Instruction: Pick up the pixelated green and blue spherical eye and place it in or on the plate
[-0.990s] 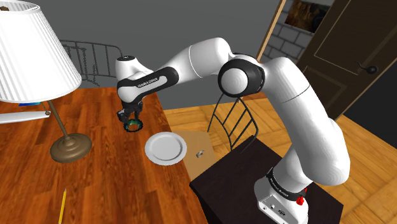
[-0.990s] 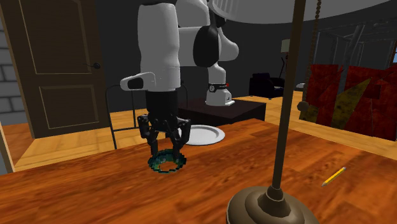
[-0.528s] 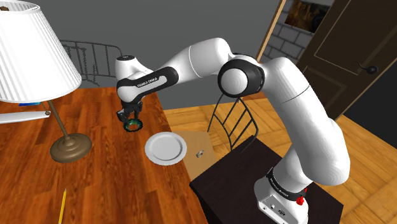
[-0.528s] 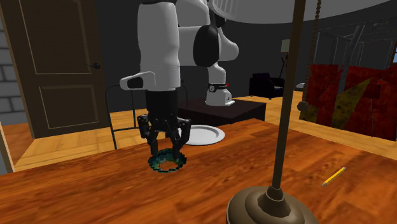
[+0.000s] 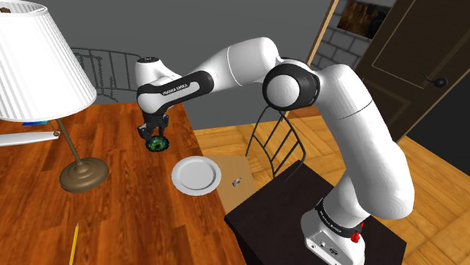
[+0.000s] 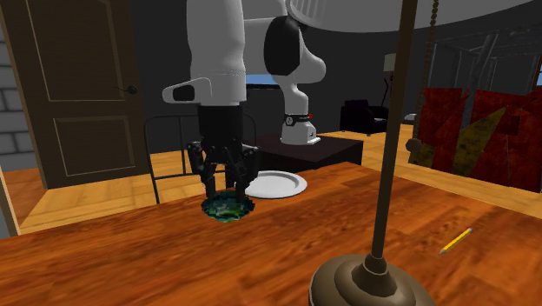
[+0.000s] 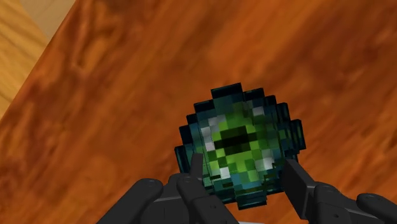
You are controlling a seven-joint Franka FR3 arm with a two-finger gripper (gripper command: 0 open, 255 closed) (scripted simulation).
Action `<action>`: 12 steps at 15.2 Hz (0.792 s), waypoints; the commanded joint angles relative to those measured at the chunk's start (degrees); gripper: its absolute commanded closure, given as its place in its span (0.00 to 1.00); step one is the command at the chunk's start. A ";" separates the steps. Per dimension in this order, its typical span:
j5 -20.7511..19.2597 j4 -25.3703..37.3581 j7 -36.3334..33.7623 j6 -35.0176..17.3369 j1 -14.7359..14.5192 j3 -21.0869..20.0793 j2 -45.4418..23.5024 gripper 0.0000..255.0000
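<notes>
The pixelated green and blue eye [image 5: 157,142] [image 6: 228,207] [image 7: 238,146] hangs a little above the reddish wooden table [image 5: 113,218], clasped between my black fingers [image 7: 299,181]. My gripper [image 5: 154,138] [image 6: 226,196] [image 7: 245,178] is shut on it and points straight down. The white plate [image 5: 196,175] [image 6: 276,183] lies on the table near its edge. In the shoulder view the plate is to the lower right of the eye. In the second exterior view the plate lies behind the gripper, toward the stand.
A table lamp with a white shade [image 5: 38,68] and brown base [image 5: 84,173] [image 6: 372,285] stands at the shoulder view's left. A yellow pencil [image 5: 74,242] [image 6: 456,241] lies on the table. A wire chair [image 5: 279,147] and my dark stand [image 5: 301,218] are beyond the table's edge.
The gripper has risen a little with the eye in it, lifting the eye off the table. The arm's elbow has lifted as well.
</notes>
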State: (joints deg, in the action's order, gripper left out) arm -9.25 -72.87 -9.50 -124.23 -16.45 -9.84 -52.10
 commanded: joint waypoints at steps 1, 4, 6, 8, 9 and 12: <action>0.11 -0.30 0.07 0.77 0.11 -0.11 1.06 1.00; 0.28 -0.31 0.15 2.13 0.21 -0.27 2.43 1.00; 0.40 -0.19 0.21 3.09 0.26 -0.37 3.28 1.00; 0.52 -0.08 0.27 4.05 0.31 -0.48 4.12 1.00; 0.58 0.03 0.30 4.55 0.33 -0.53 4.52 1.00; 0.85 -9.50 -0.19 1.15 1.24 -0.97 10.61 1.00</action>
State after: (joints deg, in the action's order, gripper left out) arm -8.51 -78.90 -9.36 -121.88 -15.40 -10.62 -43.73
